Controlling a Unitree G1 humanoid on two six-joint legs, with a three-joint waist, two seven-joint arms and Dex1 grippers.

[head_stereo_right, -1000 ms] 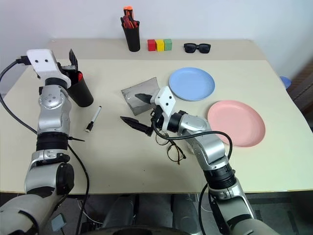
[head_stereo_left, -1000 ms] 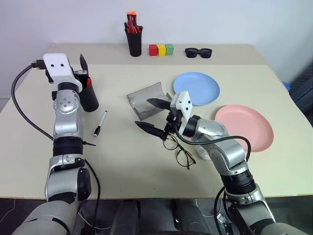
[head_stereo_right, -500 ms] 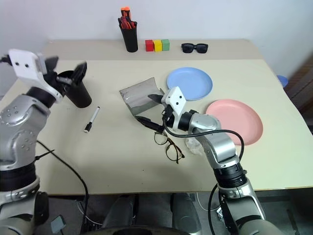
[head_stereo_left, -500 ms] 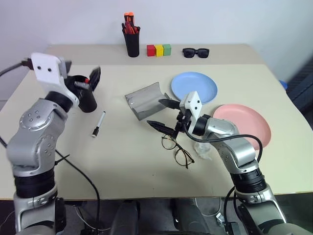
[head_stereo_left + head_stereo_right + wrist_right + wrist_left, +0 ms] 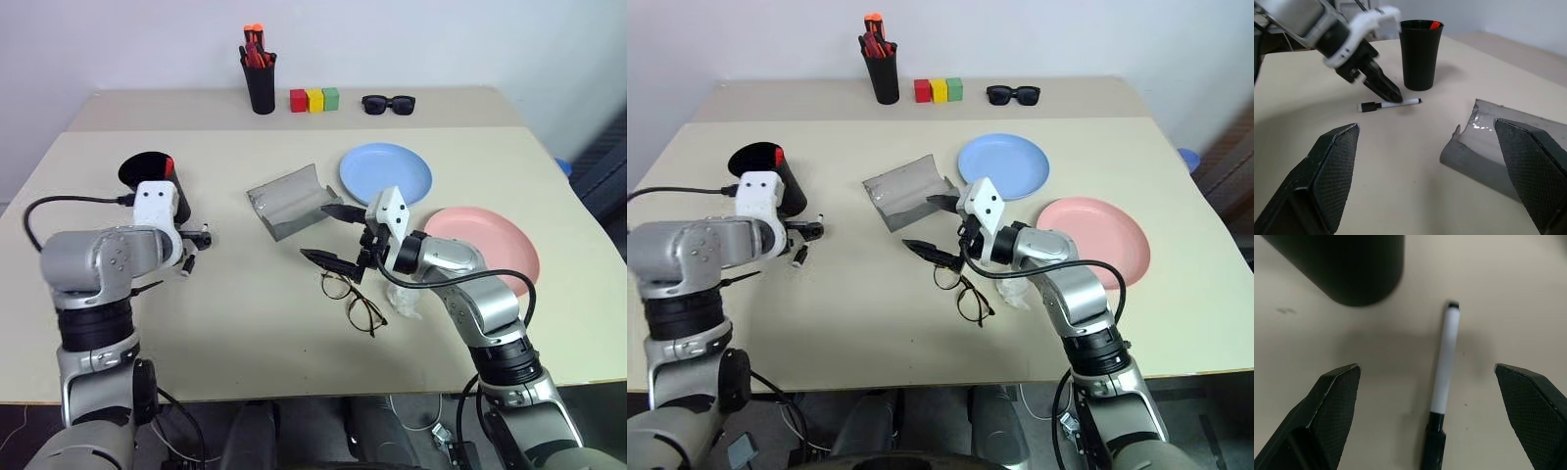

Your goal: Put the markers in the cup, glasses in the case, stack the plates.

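The black cup (image 5: 149, 181) stands at the left with a red-ended marker (image 5: 168, 164) inside it. Just in front of it the white marker (image 5: 1444, 377) with a black cap lies on the table. My left gripper (image 5: 1425, 368) hangs open over it, one finger on each side, tilted down. The wire-framed glasses (image 5: 353, 299) lie mid-table. My right gripper (image 5: 328, 235) stands open just above their far edge, near the grey case (image 5: 284, 201), which lies open side up. The blue plate (image 5: 385, 174) and pink plate (image 5: 490, 250) lie side by side at the right.
A black pen holder (image 5: 260, 83) with orange-red pens, three coloured blocks (image 5: 313, 99) and black sunglasses (image 5: 387, 103) line the far edge. A crumpled clear scrap (image 5: 407, 302) lies beside the glasses, under my right forearm.
My left arm has swung down from above the cup to the table and tipped its gripper over the white marker. My right gripper has drifted slightly right.
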